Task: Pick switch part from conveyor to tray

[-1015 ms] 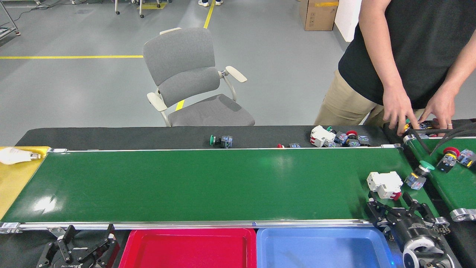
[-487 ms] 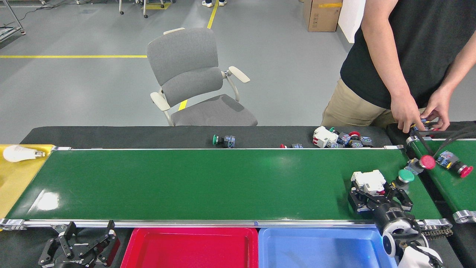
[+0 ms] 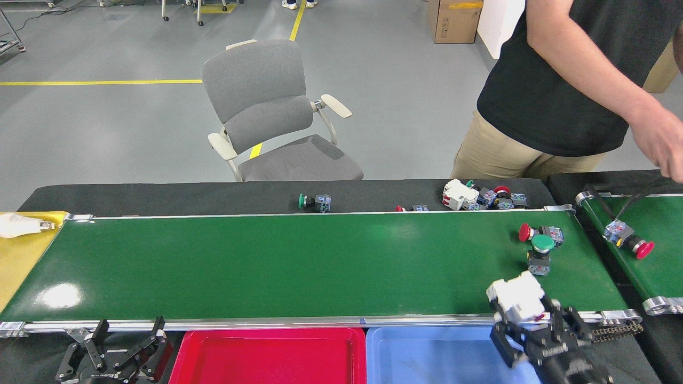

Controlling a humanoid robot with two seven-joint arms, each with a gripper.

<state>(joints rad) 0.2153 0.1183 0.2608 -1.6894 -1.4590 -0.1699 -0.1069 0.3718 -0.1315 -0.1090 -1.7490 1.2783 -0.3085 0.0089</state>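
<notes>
White switch part (image 3: pixel 516 300) sits clamped in the right gripper (image 3: pixel 525 325) at lower right, over the conveyor (image 3: pixel 267 266) rail beside one blue tray (image 3: pixel 427 354); left gripper (image 3: pixel 114 354) jaws spread apart; two pushbuttons (image 3: pixel 540 246) remain on the belt.

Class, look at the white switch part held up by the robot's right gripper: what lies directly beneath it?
Below the white switch part sit the right gripper, the conveyor's near rail and the blue tray. The tray's right end is hidden by the gripper.
</notes>
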